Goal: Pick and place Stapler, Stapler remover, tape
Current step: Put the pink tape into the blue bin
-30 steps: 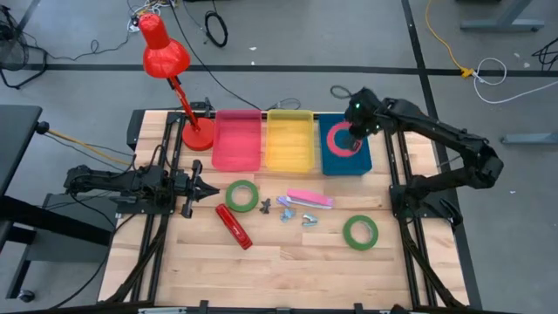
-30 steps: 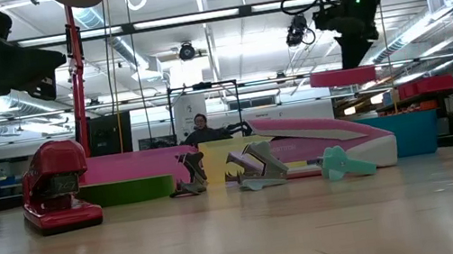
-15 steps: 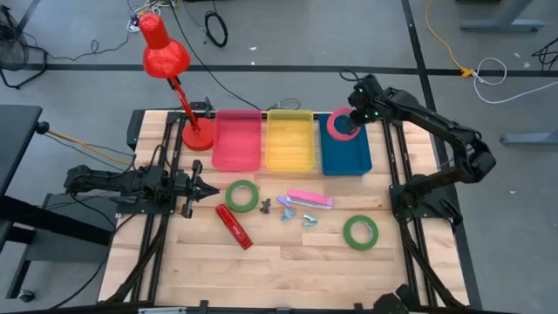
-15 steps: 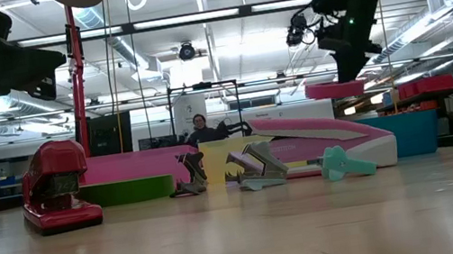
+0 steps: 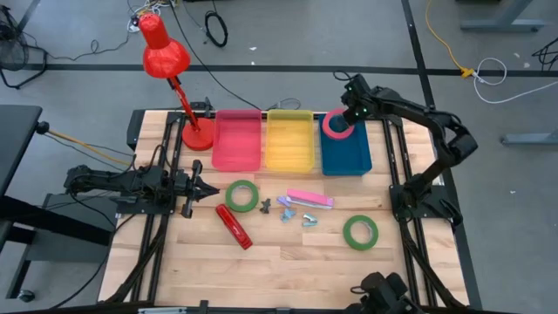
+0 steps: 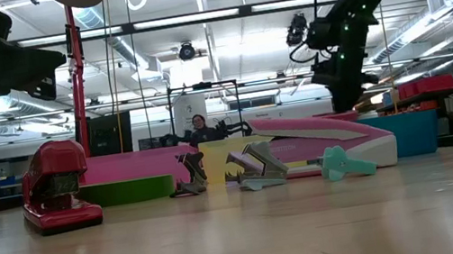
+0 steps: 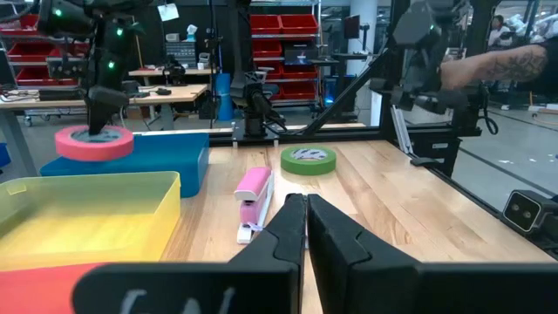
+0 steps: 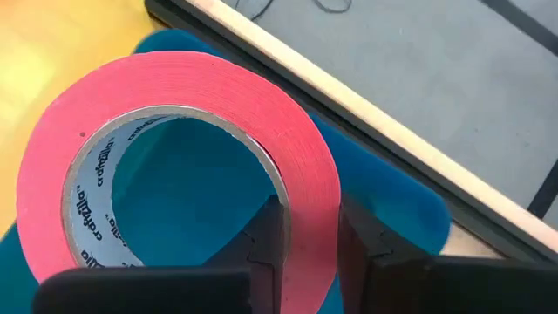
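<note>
A red-pink tape ring [image 5: 326, 127] hangs over the far left corner of the blue bin [image 5: 347, 155], with my right gripper [image 5: 348, 119] shut on it; the left wrist view shows this tape [image 7: 91, 142] at about the height of the bin's rim. Two green tape rings [image 5: 242, 195] [image 5: 360, 232] lie flat on the table. A pink stapler [image 5: 310, 199] and two small staple removers [image 5: 284, 208] [image 5: 309, 219] lie between them, and a red stapler lies on the near side of the left ring. My left gripper [image 5: 206, 189] is shut on nothing, pointing level at the table's left side. My right gripper pinches the tape ring's wall [image 8: 310, 196], one finger [image 8: 268, 234] inside the hollow and the other [image 8: 359, 244] outside. The fingers slant down from above. The ring lies roughly level below them, over the blue bin; whether it touches the bin I cannot tell.
A pink bin [image 5: 236, 139] and a yellow bin [image 5: 289, 139] stand left of the blue one along the far edge. A red desk lamp [image 5: 183, 96] stands at the far left. Bare wood lies along the near edge [image 5: 288, 279]. A person's arm [image 7: 497, 65] shows beyond the table.
My right gripper has carried the red-pink tape from over the middle of the blue bin toward the table's far edge and down, close to the bin's far left corner. The ring has stayed about level in the hold.
</note>
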{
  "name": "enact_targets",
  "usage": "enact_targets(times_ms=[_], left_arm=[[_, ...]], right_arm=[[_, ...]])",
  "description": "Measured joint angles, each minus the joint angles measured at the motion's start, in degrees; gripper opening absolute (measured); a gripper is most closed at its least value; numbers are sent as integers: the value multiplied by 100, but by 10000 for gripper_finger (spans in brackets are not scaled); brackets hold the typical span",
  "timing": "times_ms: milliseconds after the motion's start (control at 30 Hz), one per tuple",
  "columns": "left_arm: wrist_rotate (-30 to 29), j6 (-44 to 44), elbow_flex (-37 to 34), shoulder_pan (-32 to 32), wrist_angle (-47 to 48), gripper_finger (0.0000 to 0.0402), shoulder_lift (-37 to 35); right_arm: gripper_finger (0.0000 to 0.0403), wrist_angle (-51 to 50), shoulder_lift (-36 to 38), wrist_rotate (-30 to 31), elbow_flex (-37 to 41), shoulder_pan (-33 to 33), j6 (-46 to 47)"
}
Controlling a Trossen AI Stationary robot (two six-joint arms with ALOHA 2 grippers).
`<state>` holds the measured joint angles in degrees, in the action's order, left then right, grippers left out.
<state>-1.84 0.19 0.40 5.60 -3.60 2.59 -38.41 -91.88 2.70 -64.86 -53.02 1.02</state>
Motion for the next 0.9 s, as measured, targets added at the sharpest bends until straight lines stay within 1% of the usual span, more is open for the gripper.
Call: enact_targets(times_ms=[267,467,900], left_arm=[[0,0,-1,0,1,21,0],[0,0,-1,-1,0,21,0],[0,0,-1,-1,2,21,1]], right_arm=[[56,-11,-168,-18,0,-32,-169],[56,-106,-168,-18,11,-58,-69],[56,90,-170,-16,422,-98,95]])
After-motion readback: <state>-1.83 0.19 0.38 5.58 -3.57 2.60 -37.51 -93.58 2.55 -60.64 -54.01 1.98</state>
